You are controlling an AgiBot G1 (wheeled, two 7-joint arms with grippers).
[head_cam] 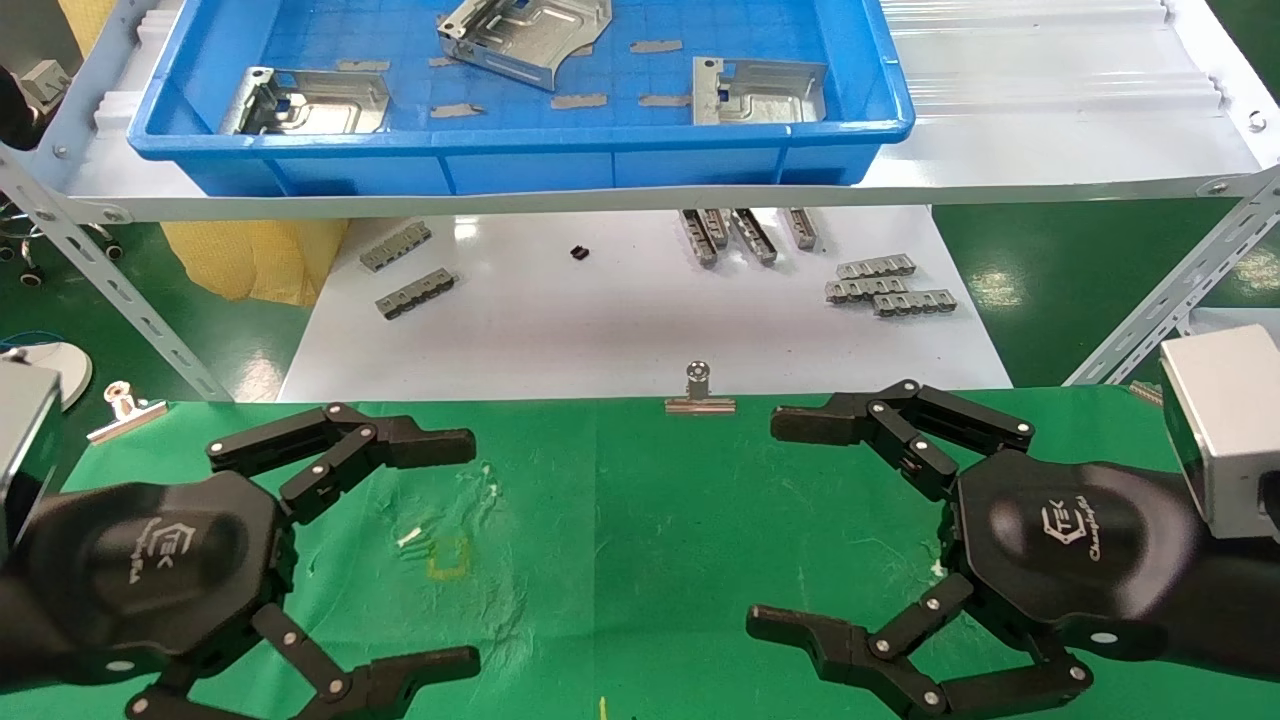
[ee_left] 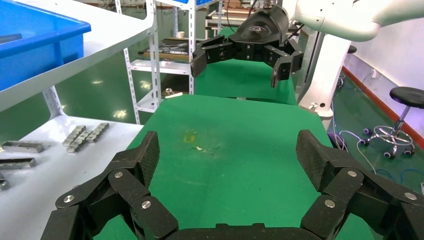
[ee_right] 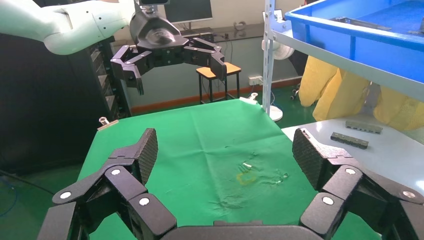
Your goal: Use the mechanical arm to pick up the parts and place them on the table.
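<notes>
Three shiny silver parts lie in a blue bin (head_cam: 520, 160) on the shelf at the back: one at the left (head_cam: 305, 100), one in the middle (head_cam: 525, 38), one at the right (head_cam: 757, 92). My left gripper (head_cam: 445, 545) hangs open and empty over the left of the green-cloth table (head_cam: 620, 520). My right gripper (head_cam: 775, 520) hangs open and empty over its right. Each wrist view shows its own open jaws, left (ee_left: 227, 155) and right (ee_right: 225, 150), over bare green cloth, with the other arm's gripper farther off, the right one (ee_left: 240, 55) and the left one (ee_right: 170, 57).
Small grey toothed bars (head_cam: 890, 285) and thin grey strips (head_cam: 745, 232) lie on the white tabletop (head_cam: 620, 320) beyond the cloth, under the shelf board (head_cam: 1000, 150). Binder clips (head_cam: 699, 393) hold the cloth's far edge. The cloth is wrinkled with a yellow mark (head_cam: 448, 555).
</notes>
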